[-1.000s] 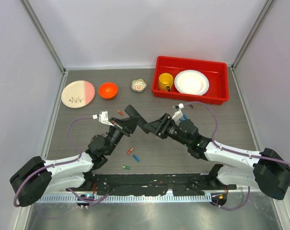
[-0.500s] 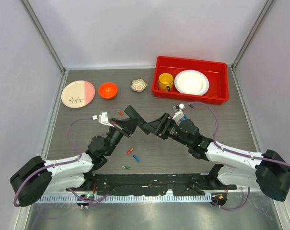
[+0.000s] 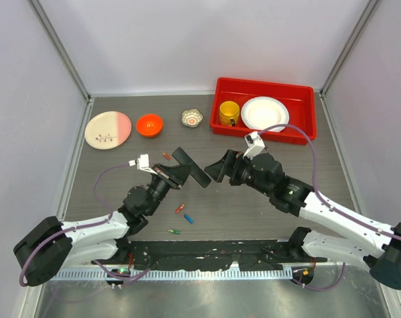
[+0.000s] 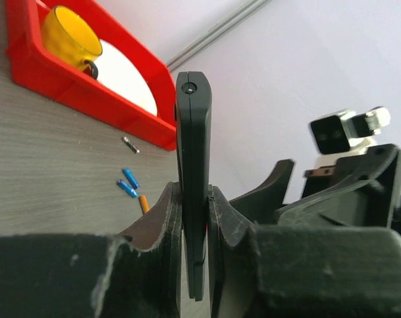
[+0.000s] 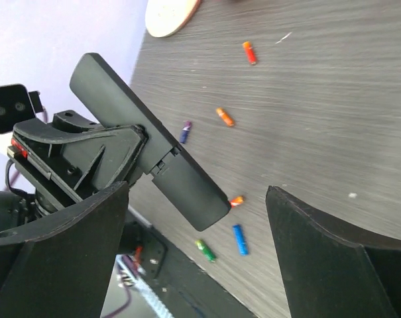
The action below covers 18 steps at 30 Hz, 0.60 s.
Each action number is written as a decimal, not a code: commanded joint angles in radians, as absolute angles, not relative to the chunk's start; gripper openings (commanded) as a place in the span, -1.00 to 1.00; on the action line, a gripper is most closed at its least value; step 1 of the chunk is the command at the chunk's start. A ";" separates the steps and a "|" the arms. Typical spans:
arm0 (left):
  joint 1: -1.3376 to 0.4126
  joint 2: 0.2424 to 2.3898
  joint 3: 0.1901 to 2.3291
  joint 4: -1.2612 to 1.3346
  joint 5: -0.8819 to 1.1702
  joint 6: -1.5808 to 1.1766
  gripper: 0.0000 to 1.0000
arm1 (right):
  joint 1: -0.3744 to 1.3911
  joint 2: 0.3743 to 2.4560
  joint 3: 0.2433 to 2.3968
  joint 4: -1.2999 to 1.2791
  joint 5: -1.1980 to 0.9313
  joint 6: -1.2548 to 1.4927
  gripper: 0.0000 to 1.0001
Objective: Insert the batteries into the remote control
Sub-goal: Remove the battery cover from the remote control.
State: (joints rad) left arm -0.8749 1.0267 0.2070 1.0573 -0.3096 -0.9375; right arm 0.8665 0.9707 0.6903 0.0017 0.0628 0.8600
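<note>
My left gripper (image 3: 179, 173) is shut on the remote control (image 3: 192, 165), a slim black bar held above the table; in the left wrist view the remote (image 4: 193, 152) stands edge-on between my fingers. My right gripper (image 3: 215, 169) is open and empty, just right of the remote's free end and not touching it. In the right wrist view the remote (image 5: 147, 142) lies beyond my open fingers (image 5: 81, 232). Batteries lie loose on the table: orange (image 3: 179, 208), blue (image 3: 189, 218), green (image 3: 174, 231), another orange (image 3: 166, 156). Two blue batteries (image 4: 128, 183) and an orange one (image 4: 144, 203) show in the left wrist view.
A red tray (image 3: 303, 112) at the back right holds a yellow mug (image 3: 229, 112) and a white plate (image 3: 264, 114). An orange bowl (image 3: 149, 124), a pink-and-cream plate (image 3: 107, 130) and a small patterned cup (image 3: 192, 118) stand at the back left.
My right gripper has drawn back to the right, off the remote's end, and its arm has swung outward. My left gripper still holds the remote in much the same place.
</note>
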 commanded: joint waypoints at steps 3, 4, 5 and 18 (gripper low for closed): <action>-0.822 1.061 0.248 1.011 -0.166 -1.121 -1.00 | 0.897 0.962 0.915 -0.450 0.245 0.546 0.79; -0.816 1.080 0.249 1.031 -0.123 -1.143 -1.00 | 0.908 0.979 0.940 -0.483 0.259 0.507 0.79; -0.802 1.116 0.249 1.079 -0.097 -1.160 -1.00 | 0.920 1.011 0.963 -0.515 0.294 0.485 0.78; -0.729 1.393 0.275 1.419 0.139 -1.348 -1.00 | 1.055 1.155 1.132 -0.730 0.307 0.423 0.78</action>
State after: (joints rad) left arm -0.7418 1.3411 0.2302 1.2011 0.0505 -1.2812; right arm 1.0332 1.1427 1.1057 -0.6674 0.2947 0.4503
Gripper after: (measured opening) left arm 0.183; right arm 0.892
